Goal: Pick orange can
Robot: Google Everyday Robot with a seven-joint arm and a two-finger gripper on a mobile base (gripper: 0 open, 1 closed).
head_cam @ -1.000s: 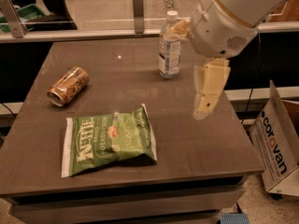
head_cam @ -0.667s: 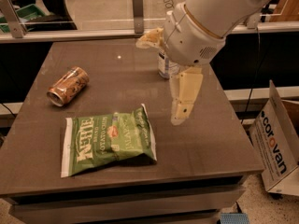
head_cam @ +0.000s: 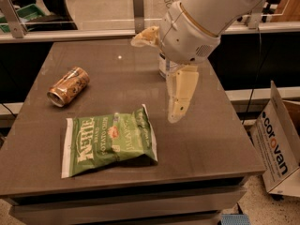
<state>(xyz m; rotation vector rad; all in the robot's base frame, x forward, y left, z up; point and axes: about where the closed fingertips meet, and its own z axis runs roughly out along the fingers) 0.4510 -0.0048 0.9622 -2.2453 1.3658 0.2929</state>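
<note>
The orange can (head_cam: 69, 86) lies on its side on the left part of the dark table (head_cam: 211, 139), its silver rim facing the front left. My gripper (head_cam: 153, 81) hangs above the table's middle right, well to the right of the can and apart from it. It is open and empty: one pale finger (head_cam: 145, 36) points left, the other finger (head_cam: 180, 95) points down.
A green Kettle chips bag (head_cam: 110, 142) lies flat at the front centre. A clear water bottle (head_cam: 165, 67) stands behind my gripper, mostly hidden. A white cardboard box (head_cam: 277, 139) leans on the floor at the right. A rail with posts runs behind the table.
My arm has swung left across the table, from right of the bottle to in front of it, now covering it. The can and the chips bag have not moved.
</note>
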